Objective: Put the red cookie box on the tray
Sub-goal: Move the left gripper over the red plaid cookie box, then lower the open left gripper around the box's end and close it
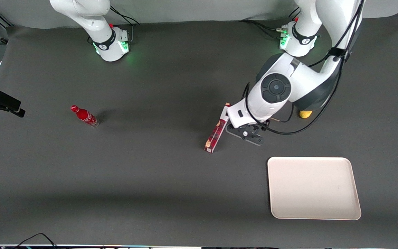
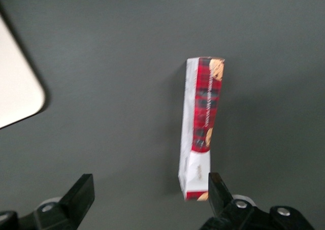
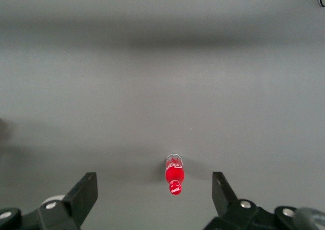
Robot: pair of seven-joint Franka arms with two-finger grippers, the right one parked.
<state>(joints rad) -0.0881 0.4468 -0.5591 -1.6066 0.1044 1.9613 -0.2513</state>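
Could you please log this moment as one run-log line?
gripper: open, above table beside cookie box | box: on table, ungrasped | tray: holds nothing, nearer camera

You have even, soft overhead light, with no glare on the dark table (image 1: pixel 157 180). The bottle (image 1: pixel 84 116) throws a faint shadow toward 2 o'clock. The cookie box (image 2: pixel 202 126) looks slightly blurred.

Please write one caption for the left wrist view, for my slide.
Open hand above the red cookie box, tray corner nearby.
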